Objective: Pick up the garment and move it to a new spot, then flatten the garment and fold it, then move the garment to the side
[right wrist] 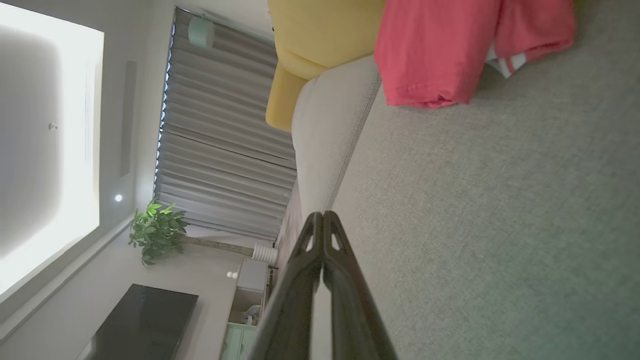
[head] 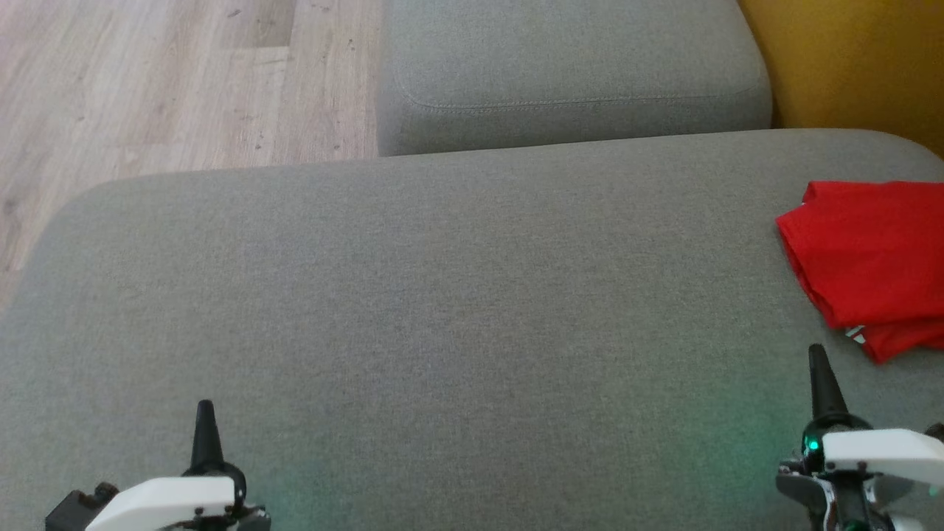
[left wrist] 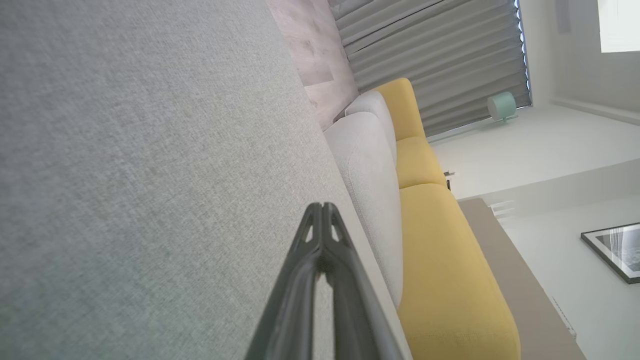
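Red garment (head: 870,258), folded over, lying at the right edge of the grey sofa seat (head: 442,295). Left gripper (head: 204,411) and right gripper (head: 816,355): fingers pressed together, empty, clear of the garment.

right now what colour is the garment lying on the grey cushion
Red cloth garment, white striped trim peeking out; best in the right wrist view.
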Motion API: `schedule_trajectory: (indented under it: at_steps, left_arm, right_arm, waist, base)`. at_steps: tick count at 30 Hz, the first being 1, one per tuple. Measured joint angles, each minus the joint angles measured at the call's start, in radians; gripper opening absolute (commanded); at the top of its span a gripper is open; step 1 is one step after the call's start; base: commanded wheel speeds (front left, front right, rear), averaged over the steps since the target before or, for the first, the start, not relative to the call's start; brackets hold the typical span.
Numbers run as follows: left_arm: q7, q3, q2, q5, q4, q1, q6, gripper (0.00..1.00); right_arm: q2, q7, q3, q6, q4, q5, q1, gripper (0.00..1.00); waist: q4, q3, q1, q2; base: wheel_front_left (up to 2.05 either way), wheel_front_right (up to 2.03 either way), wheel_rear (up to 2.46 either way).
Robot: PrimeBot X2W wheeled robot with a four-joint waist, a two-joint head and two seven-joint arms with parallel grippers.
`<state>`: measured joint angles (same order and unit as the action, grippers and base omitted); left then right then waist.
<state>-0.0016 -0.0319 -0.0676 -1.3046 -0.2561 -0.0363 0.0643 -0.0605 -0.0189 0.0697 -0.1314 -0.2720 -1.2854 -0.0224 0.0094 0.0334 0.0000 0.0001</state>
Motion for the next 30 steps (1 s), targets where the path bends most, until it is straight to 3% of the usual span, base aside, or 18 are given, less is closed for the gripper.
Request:
schedule_trajectory:
  at_steps: [30]
  left_arm:
    - [0.081,0.069,0.002,-0.332,-0.016,0.09,0.059,0.0]
  right_arm:
    - [0.006,-0.08,0.052,0.0,-0.004,-0.323,0.077,0.0]
  waist:
    - [-0.009,-0.037,0.0001,0.0]
  base:
    - [0.0,0.0,0.0]
